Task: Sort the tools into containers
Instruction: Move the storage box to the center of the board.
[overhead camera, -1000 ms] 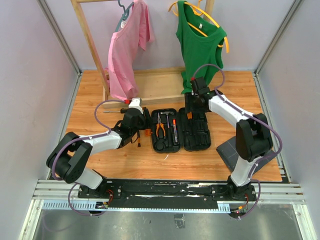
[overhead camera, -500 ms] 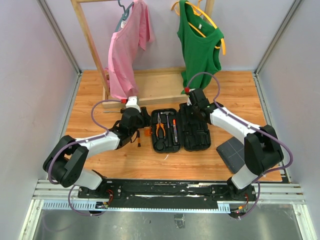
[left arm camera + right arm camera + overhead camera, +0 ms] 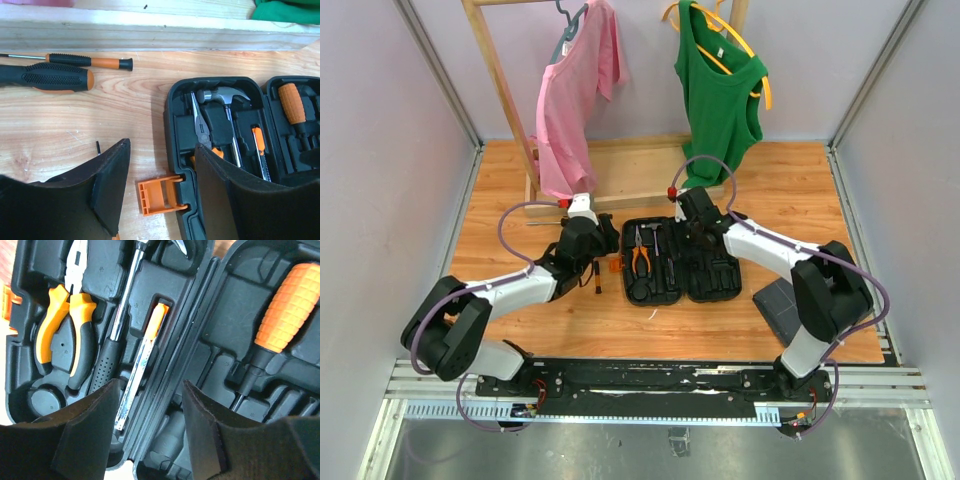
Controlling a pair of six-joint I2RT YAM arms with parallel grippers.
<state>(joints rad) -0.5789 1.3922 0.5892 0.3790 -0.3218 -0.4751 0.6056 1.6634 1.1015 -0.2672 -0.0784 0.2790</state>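
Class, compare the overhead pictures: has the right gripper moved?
Yes. The right gripper came away from the green top, nearer and leftward, over the open tool case.

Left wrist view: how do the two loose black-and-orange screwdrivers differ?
The thin black-and-orange screwdriver has a slim handle and visible silver shaft; the thick black-and-orange screwdriver has a fat dimpled grip, shaft out of frame. The thin one lies nearer the wooden rail. Both lie outside the black plastic tool case.
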